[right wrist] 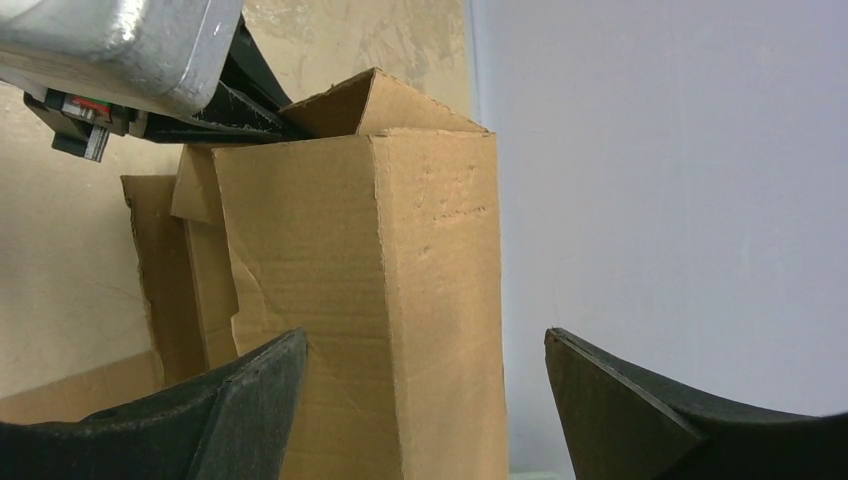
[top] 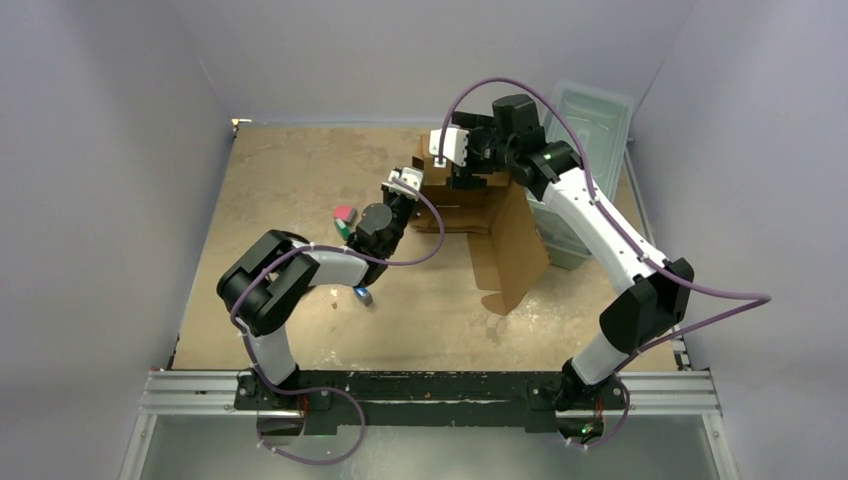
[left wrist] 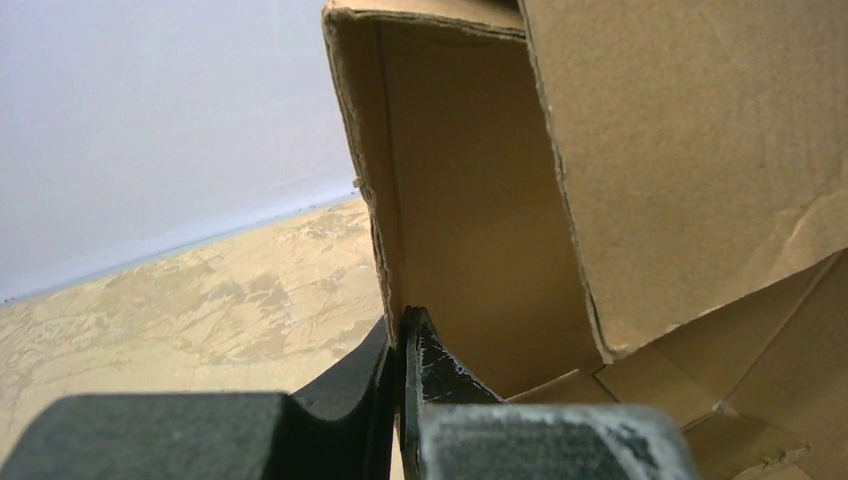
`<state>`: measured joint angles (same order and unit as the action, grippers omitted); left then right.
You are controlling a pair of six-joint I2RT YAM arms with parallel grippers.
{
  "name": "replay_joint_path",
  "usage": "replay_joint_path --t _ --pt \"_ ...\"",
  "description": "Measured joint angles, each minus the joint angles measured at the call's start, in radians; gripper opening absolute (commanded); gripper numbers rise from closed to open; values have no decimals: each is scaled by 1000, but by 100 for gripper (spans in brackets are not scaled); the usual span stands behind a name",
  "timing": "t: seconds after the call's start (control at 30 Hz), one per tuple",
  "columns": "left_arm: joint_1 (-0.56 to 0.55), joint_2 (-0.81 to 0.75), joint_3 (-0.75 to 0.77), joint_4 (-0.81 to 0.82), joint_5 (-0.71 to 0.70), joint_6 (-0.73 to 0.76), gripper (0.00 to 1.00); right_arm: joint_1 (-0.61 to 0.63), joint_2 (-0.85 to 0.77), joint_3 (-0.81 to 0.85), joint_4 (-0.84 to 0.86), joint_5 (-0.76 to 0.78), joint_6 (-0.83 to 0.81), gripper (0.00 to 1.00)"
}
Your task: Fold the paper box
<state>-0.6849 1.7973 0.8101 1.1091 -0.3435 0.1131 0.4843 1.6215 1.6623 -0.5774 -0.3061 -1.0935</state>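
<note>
Jaws of my left gripper point(left wrist: 405, 335) are pinched together on the edge of an upright wall of the box point(top: 500, 240). The box sits far right on the table point(top: 300, 170), just beside the bin point(top: 590, 120), half raised, with one big side wall standing upright and reaching toward me. I judge this step is squaring that corner. My left should hold firm as the anchor, while my right pushes the panel along its crease, evenly, without crushing the cardboard. My right gripper point(right wrist: 425, 345) has its jaws wide apart, holding nothing. The box corner stands before them; whether either finger touches it, I cannot tell.
</note>
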Motion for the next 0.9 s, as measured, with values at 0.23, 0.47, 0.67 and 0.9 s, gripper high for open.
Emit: replay_joint_path --t 0.23,0.47,0.67,0.9 --pt "-3 0 0 0 4 3 0 0 -4 8 -19 0 4 94" --pt "-3 -4 -14 9 26 2 0 9 26 56 -35 23 29 90" --pt "-3 -25 -55 26 48 0 0 15 75 68 -29 59 93 86" --pt "-3 -38 -71 23 58 -24 0 24 90 73 -25 88 141 88"
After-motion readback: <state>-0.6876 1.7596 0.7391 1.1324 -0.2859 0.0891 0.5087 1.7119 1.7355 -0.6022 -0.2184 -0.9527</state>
